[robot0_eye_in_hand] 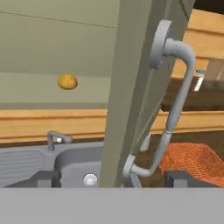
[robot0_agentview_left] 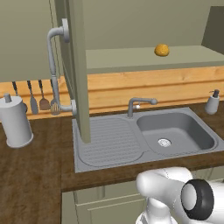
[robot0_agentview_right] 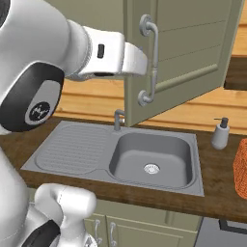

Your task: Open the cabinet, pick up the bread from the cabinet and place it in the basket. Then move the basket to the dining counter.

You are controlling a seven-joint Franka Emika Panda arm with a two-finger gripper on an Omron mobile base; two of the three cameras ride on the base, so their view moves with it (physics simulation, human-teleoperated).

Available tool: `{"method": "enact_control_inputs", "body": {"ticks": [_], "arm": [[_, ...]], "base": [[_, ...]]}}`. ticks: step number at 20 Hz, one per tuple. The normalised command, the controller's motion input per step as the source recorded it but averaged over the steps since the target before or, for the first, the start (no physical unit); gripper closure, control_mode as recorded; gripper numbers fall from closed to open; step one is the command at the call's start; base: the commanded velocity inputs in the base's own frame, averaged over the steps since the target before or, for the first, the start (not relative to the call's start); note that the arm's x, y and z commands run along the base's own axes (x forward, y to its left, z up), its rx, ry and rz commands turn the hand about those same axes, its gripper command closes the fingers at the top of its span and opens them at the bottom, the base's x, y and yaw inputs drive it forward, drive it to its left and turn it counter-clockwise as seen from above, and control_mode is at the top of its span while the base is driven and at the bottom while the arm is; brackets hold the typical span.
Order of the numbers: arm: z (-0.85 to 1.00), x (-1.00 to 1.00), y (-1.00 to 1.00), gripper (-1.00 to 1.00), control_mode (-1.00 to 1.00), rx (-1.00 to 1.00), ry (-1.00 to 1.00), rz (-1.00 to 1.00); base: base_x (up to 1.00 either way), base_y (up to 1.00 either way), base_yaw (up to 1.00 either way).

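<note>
The cabinet's right door [robot0_agentview_right: 188, 53] stands swung open, and its edge [robot0_agentview_left: 78, 70] faces the hand camera. On the bare shelf inside lies the bread [robot0_agentview_left: 162, 50], a small golden lump [robot0_eye_in_hand: 68, 81]. My gripper [robot0_eye_in_hand: 113, 179] is open, its fingertips [robot0_eye_in_hand: 43, 178] set wide to either side of the door's lower edge. The lower end of the curved bar handle [robot0_eye_in_hand: 175, 100] rises just ahead of them, untouched. In the right base view my forearm reaches to the door's free edge beside the handle [robot0_agentview_right: 152, 62]. The orange wicker basket [robot0_eye_in_hand: 192, 159] sits on the worktop right of the sink [robot0_agentview_right: 241, 169]. The dining counter is out of view.
Below the cabinet, a steel sink [robot0_agentview_left: 175, 131] with drainboard and tap [robot0_agentview_left: 140, 104] is set in the dark wood worktop. A paper towel roll [robot0_agentview_left: 15, 120] stands at the left and a soap dispenser [robot0_agentview_right: 221, 134] at the right. Utensils [robot0_agentview_left: 37, 98] hang on the wooden backsplash.
</note>
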Motion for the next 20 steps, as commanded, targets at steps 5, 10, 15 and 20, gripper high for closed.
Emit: {"method": "enact_control_inputs", "body": {"ticks": [5,10,15,20], "arm": [[-0.42,0.44,0.97,-1.0,-1.0,-0.45,0.4,-0.11],[0.0,0.92,0.3,-1.0,-1.0,-0.46,0.58,0.0],[0.0,0.98,-0.66,-1.0,-1.0,-0.1,0.48,0.03],[-0.2,0.65,-1.0,-1.0,-1.0,0.01,0.39,-0.01]], "base": [[0.0,0.0,0.0],[0.0,0.0,0.0],[0.0,0.0,0.0],[0.0,0.0,0.0]]}}
